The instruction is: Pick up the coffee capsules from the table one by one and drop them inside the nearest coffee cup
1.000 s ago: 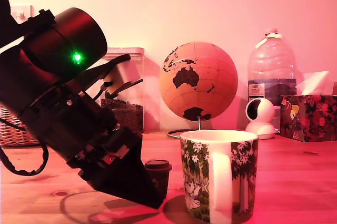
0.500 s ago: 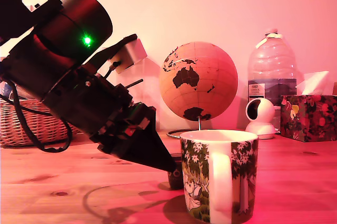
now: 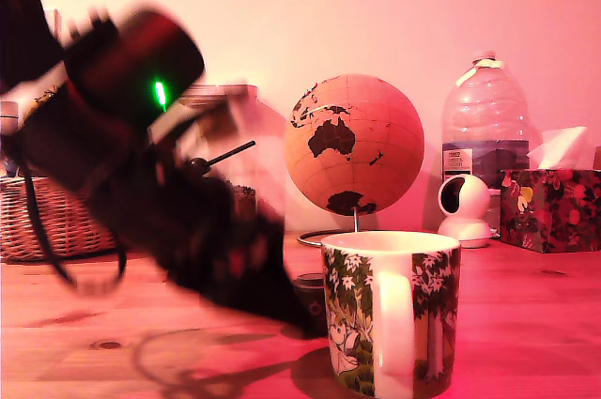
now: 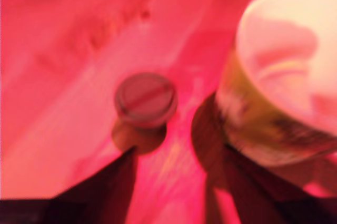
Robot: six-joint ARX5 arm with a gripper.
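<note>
The table (image 3: 526,324) fills the foreground under red light. The arm (image 3: 122,155) leans down from the exterior view's left, blurred, a green light on its body. Behind stand a globe (image 3: 354,144), a water bottle (image 3: 485,117) whose label is too small to read, a jar (image 3: 230,150), a basket (image 3: 56,221), a tissue box (image 3: 550,208) and a white camera (image 3: 464,207). The cup (image 3: 390,319) stands in front. The gripper (image 4: 174,182) has its fingers (image 4: 105,187) spread, holding nothing. A small lidded takeaway cup sits on the table just beside the cup, ahead of the fingertips.
</note>
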